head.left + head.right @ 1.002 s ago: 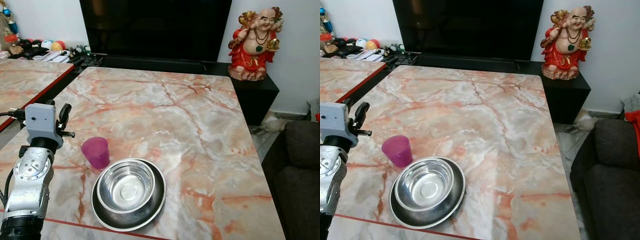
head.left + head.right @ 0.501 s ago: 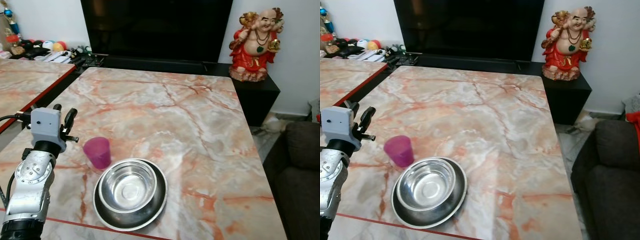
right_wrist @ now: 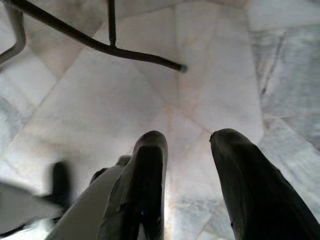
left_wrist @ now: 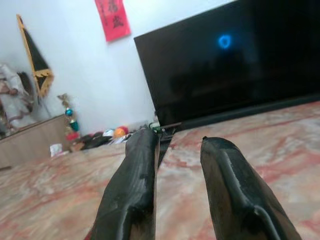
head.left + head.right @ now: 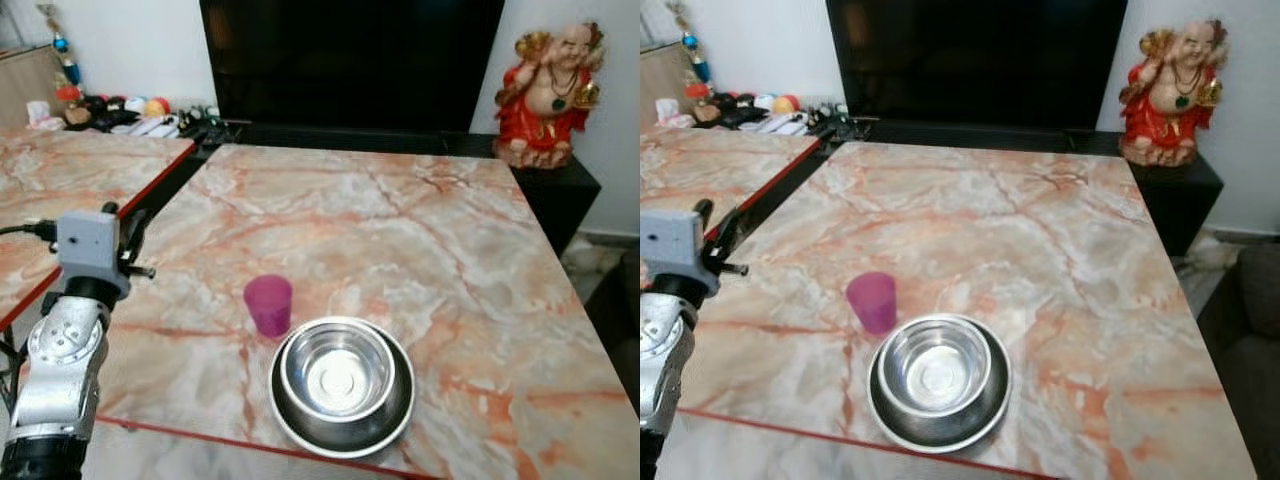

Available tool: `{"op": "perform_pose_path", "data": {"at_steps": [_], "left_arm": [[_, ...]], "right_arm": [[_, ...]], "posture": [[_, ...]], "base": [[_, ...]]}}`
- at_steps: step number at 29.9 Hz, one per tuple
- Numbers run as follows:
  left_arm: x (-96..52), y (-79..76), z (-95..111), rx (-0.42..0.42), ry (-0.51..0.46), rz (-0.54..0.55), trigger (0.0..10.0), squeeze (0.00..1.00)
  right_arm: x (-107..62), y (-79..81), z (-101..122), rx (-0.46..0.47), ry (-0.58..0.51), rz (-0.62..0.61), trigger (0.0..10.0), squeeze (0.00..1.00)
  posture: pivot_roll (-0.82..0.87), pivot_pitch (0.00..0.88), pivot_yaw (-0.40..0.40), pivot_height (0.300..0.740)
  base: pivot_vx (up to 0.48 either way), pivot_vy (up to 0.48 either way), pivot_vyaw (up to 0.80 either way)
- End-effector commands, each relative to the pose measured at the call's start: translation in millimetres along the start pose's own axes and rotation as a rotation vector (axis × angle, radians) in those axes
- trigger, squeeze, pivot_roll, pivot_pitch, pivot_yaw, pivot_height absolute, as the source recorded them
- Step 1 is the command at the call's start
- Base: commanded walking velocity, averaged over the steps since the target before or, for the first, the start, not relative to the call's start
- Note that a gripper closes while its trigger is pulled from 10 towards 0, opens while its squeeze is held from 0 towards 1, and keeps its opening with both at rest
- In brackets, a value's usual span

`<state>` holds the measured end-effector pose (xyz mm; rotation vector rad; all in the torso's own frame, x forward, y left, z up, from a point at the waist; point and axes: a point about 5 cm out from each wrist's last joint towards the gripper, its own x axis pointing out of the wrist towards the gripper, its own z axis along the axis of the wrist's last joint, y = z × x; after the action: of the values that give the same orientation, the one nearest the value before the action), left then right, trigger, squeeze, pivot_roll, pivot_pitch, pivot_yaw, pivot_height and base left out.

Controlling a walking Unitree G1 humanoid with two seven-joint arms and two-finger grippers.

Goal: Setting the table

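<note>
Left eye view is being taken up by a marble table, on whose near part a pink cup is standing upright, just to the left of a steel bowl that is being carried inside a wider dark dish. As a judgement, the setting is being counted as only begun: one cup and one nested bowl are laid at the near edge, no cutlery or further places are being seen, and the rest of the tabletop is waiting to be laid.

The left gripper is being held raised at the near left, well apart from the cup, its two black fingers parted with nothing between them and pointed toward the far television. The right gripper is being hung low over the pale tiled floor, fingers likewise spread and empty.

The bowl's contents are being read as none, though glare is making that uncertain. The dish's depth is being hidden by the bowl. A second marble table at the left is being cut off by the frame, and the small clutter on the far shelf is too small to be made out
</note>
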<state>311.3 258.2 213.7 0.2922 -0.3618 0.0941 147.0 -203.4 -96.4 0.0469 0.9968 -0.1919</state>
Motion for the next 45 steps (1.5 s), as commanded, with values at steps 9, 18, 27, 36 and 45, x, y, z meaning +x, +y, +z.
{"op": "perform_pose_path", "data": {"at_steps": [9,18,27,36,45], "left_arm": [[1.1,5.3,2,0.005,0.002,0.024,10.0,0.00],[-0.7,9.7,2,0.008,0.005,0.047,10.0,0.00],[-0.8,11.2,3,0.008,0.007,0.055,10.0,0.00],[-1.0,13.2,3,0.009,0.005,0.065,10.0,0.00],[-0.3,14.9,3,0.009,0.004,0.075,10.0,0.00]], "right_arm": [[0.9,10.4,2,0.007,-0.003,0.026,10.0,0.00],[1.0,10.4,3,-0.002,-0.004,0.028,10.0,0.00],[1.1,10.2,3,-0.010,-0.005,0.028,10.0,0.00],[1.2,9.9,5,-0.035,-0.017,0.025,10.0,0.00],[1.3,10.1,5,-0.032,-0.015,0.029,10.0,0.00]], "posture": [[0.04,0.037,0.006,0.740],[0.04,0.048,0.003,0.740],[0.04,0.051,0.004,0.740],[0.04,0.053,0.003,0.740],[0.05,0.052,0.003,0.740]], "base": [[0.000,0.480,0.00],[0.000,0.480,0.00],[0.000,0.480,0.00],[0.000,0.480,0.15],[0.000,0.480,0.71]]}}
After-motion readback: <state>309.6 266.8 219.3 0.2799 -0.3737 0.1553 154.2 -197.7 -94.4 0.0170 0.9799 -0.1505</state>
